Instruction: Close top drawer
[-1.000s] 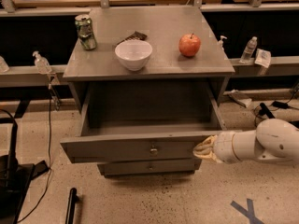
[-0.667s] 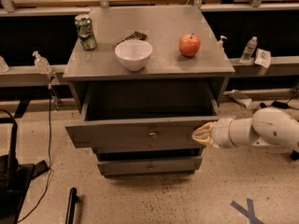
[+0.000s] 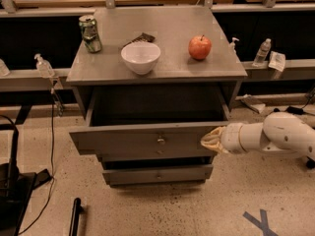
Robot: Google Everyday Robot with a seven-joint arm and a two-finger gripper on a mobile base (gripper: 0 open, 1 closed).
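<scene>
Half open beneath the tabletop (image 3: 162,33), the top drawer (image 3: 123,142) meets the claw (image 3: 209,140), pressed together and empty, at its front's right end; pushing nearer the knob (image 3: 160,141) should avoid racking.

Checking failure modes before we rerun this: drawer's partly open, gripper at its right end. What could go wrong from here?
1. The gripper sits at the right end of the top drawer, far from the knob; an off-centre push may skew the drawer and jam it.
2. A hard close could jolt the cabinet and set the apple rolling.
</scene>
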